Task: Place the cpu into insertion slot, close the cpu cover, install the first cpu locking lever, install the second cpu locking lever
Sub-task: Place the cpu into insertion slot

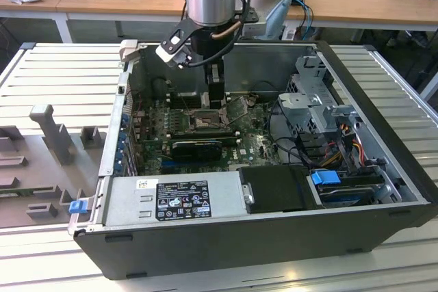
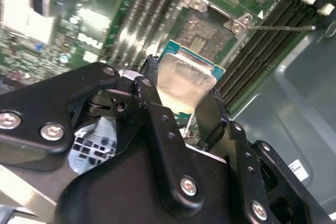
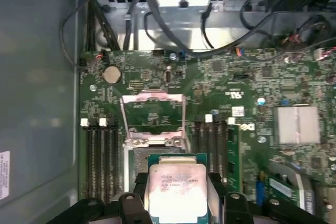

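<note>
Cpu sat gripped between the black fingers, which were closed on its two opposite edges, holding it clear of the insertion slot and near it, over the green board inside the open computer case. In the first wrist view, the cpu cover stood flipped open.

No print can be read. A black label lies on the power supply at the near side of the case; faint lettering marks the cpu.
</note>
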`<state>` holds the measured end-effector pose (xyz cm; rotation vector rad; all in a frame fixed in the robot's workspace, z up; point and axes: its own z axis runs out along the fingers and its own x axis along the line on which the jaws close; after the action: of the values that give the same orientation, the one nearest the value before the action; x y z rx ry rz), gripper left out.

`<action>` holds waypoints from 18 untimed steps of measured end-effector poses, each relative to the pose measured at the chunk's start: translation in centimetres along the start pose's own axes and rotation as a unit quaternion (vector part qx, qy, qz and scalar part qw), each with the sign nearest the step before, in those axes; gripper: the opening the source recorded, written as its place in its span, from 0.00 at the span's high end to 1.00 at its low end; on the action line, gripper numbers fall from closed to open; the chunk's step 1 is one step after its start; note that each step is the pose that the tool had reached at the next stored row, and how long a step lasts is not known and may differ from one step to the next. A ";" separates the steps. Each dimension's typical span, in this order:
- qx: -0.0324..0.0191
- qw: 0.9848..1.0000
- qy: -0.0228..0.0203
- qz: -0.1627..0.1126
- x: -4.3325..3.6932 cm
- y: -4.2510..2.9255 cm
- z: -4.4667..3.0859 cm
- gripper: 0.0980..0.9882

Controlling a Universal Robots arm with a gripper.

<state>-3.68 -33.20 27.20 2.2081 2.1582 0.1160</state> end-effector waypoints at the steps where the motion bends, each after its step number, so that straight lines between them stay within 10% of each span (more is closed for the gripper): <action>1: 0.000 1.000 0.000 0.000 0.34 -0.03 0.23 0.52; 18: 0.000 1.000 0.001 -0.011 0.56 -0.32 3.24 0.52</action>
<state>-3.69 -32.59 23.95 2.1842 2.1840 0.1164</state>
